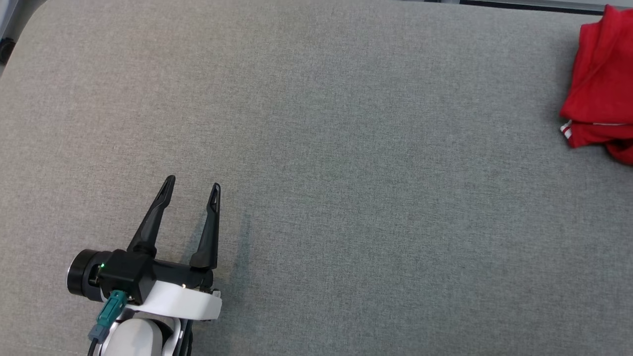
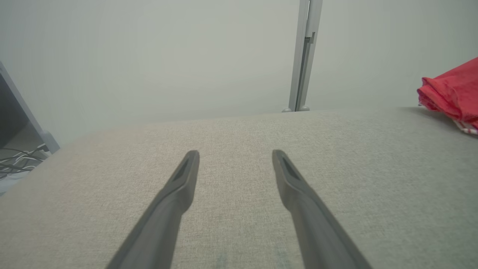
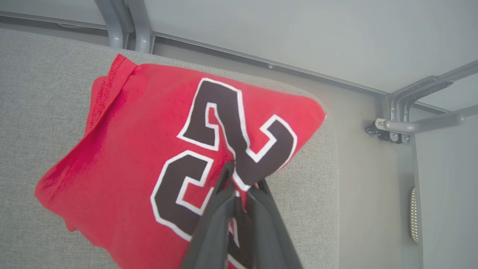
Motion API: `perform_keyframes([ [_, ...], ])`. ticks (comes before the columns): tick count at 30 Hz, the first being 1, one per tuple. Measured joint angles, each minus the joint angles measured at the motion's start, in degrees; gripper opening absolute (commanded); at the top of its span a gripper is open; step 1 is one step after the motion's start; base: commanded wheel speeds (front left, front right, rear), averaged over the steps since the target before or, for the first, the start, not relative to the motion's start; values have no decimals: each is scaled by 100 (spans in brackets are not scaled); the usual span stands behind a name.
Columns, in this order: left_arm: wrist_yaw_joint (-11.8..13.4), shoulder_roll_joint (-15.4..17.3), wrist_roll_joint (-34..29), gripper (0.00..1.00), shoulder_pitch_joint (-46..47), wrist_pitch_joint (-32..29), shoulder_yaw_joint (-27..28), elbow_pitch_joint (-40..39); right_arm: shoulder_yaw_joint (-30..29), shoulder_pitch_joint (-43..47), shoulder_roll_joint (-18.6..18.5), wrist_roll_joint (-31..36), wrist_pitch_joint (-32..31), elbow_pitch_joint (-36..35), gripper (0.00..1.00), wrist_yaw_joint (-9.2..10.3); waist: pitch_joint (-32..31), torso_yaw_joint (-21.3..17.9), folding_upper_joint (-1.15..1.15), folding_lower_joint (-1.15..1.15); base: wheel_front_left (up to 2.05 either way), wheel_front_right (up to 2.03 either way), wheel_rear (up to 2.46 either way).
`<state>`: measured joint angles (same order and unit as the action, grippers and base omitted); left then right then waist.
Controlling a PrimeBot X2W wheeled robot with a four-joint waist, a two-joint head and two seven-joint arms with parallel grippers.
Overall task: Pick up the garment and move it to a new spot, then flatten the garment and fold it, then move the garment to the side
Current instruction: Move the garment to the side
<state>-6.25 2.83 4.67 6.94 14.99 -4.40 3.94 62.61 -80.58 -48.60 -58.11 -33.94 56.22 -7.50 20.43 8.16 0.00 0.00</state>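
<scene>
Gripped by the right tool (image 3: 244, 175): a folded red jersey (image 3: 149, 149) with a black, white-edged numeral, lying at the far right corner of the grey fabric-topped table (image 1: 316, 148).
Clenched on the cloth at the numeral's edge, fingers nearly together. At the table's near left, well apart from the jersey: the left tool (image 1: 193, 182), spread wide, grasping nothing. Beyond the table's far edge, grey metal frame posts (image 3: 127, 26); off its right edge, a metal bracket joint (image 3: 392, 130); off its left edge, a tangle of dark cables (image 2: 18, 164).
</scene>
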Motion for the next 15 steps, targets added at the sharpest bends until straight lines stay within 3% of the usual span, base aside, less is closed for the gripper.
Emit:
perform_keyframes([
  [9,26,0,15,100,41,0,-47,-46,327,-171,-4,423,216,235,0,0,202,100,0,0,0,0,0],
  [10,29,0,16,100,41,0,-56,-48,374,-172,-2,448,199,267,14,0,209,105,0,0,0,0,0],
  [11,46,0,19,100,41,0,-63,-48,423,-179,0,514,219,278,14,0,209,105,0,0,0,0,0],
  [12,59,-1,24,100,41,0,-65,-45,458,-202,2,558,254,285,34,0,204,104,0,0,0,0,0],
  [13,59,-1,24,100,42,0,-59,-36,486,-227,1,576,270,297,44,0,196,102,0,0,0,0,0],
  [14,59,-1,24,100,42,0,-46,-21,509,-228,7,572,253,310,62,0,181,96,0,0,0,0,0],
  [15,59,0,29,100,42,0,-30,-9,532,-225,15,561,216,318,93,0,163,85,0,0,0,0,0],
])
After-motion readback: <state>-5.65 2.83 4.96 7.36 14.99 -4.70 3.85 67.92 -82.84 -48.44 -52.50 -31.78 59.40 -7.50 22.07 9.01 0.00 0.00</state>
